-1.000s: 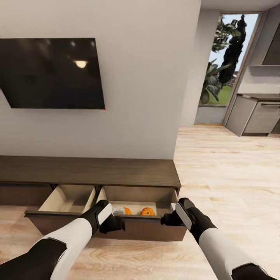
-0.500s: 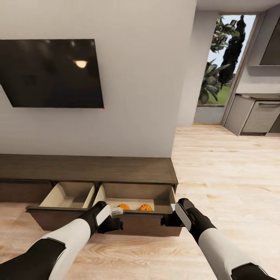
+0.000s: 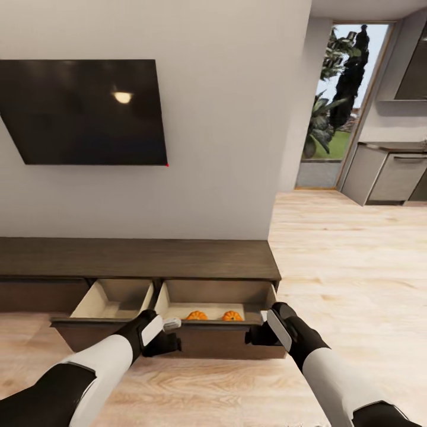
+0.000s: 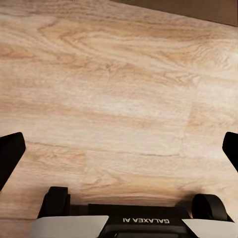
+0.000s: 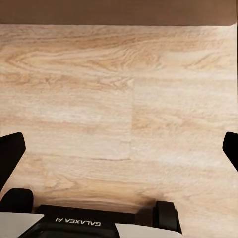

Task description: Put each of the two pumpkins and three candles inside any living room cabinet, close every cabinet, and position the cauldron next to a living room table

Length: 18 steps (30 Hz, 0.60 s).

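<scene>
The cabinet (image 3: pixel 136 258) runs along the wall under the television, with two drawers pulled out. Two orange pumpkins (image 3: pixel 196 315) (image 3: pixel 232 316) lie side by side in the right drawer (image 3: pixel 216 296). The left drawer (image 3: pixel 112 298) shows a pale bare inside. My left gripper (image 3: pixel 169 345) hangs in front of the right drawer's front panel, open, pointing down at the floor (image 4: pixel 119 99). My right gripper (image 3: pixel 254 338) is at the same drawer's right end, open over bare floor (image 5: pixel 119 109). The candles, cauldron and table are out of view.
A dark television (image 3: pixel 89 112) hangs on the white wall above the cabinet. Light wood floor (image 3: pixel 344 267) stretches to the right toward a glass door (image 3: pixel 338 107) and grey kitchen units (image 3: pixel 394 178). The drawer front edges both wrist views (image 5: pixel 119 12) (image 4: pixel 198 10).
The camera has shifted, so the whole scene sits slightly further right. My left gripper has slid a little left along the drawer front. The pumpkins stay in the drawer.
</scene>
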Available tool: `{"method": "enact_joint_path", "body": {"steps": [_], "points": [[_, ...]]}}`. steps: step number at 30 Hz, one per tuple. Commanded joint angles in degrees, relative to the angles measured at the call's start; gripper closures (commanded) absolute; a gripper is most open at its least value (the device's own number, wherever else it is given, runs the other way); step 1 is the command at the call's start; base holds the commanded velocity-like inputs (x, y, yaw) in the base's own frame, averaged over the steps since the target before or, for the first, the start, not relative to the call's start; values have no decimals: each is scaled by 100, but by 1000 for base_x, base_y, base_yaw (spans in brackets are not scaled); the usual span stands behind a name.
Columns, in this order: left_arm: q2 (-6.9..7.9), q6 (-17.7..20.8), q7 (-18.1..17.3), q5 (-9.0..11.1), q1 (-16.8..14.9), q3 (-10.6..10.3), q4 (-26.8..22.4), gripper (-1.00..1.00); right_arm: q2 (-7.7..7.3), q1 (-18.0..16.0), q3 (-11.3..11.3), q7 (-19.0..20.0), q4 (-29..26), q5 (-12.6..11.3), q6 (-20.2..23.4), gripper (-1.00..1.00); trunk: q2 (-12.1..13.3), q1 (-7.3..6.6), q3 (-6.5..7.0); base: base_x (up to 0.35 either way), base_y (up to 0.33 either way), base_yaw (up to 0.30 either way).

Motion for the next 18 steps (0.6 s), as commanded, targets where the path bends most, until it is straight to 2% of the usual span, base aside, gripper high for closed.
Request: {"method": "enact_joint_path", "body": {"steps": [1, 6, 18], "points": [[11, 23, 44, 63, 0, -29, -12, -100, -2, -5, 24, -54, -1, -61, 14, -100, -3, 0, -4, 0, 43, -233], [24, 22, 44, 63, -1, -29, -8, -100, -2, -4, 23, -55, -2, -60, 14, -100, -3, 0, -2, 0, 19, -200], [18, -2, 38, 69, 0, -29, -7, -100, -2, -4, 40, -54, 2, -52, 4, -100, -3, 0, -1, 0, 1, -19]]}}
